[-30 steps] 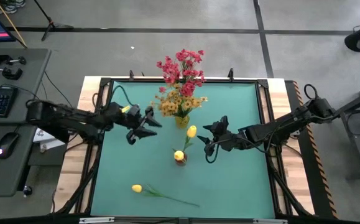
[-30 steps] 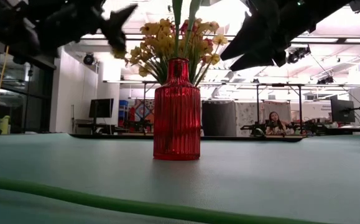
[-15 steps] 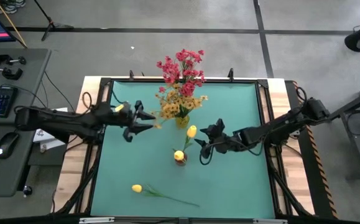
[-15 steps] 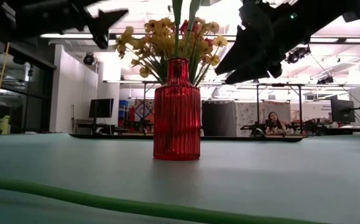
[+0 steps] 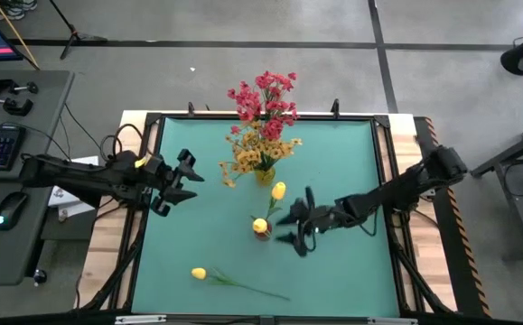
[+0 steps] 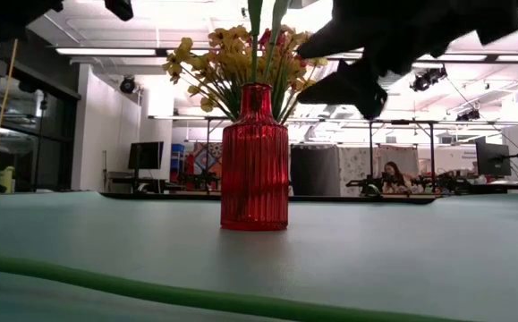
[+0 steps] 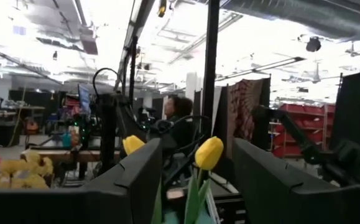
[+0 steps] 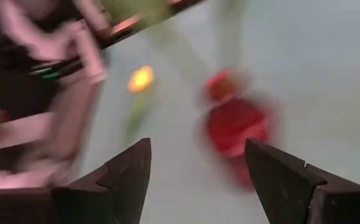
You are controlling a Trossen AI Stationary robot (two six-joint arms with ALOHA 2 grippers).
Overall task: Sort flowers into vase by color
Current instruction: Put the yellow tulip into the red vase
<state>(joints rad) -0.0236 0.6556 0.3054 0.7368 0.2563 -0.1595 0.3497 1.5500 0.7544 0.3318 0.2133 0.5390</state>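
Flowers sorted partly into vases on a smooth green table [image 5: 351, 153].
Two bunches, pink-red [image 5: 266, 97] above orange-yellow [image 5: 259, 146], stand upper centre; a ribbed red glass vase [image 6: 254, 159] holds tulips; one yellow tulip [image 5: 200, 273] lies lower left. Left gripper [image 5: 182, 178] and right gripper [image 5: 299, 232] hover open, empty.

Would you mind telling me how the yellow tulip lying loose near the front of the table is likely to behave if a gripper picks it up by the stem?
The yellow tulip has a long, thin stem, so it would probably droop or swing if gripped near one end. It looks light, so lifting should be easy. Lying flat on the green mat, the slim stem may roll or slip aside when fingers close on it.
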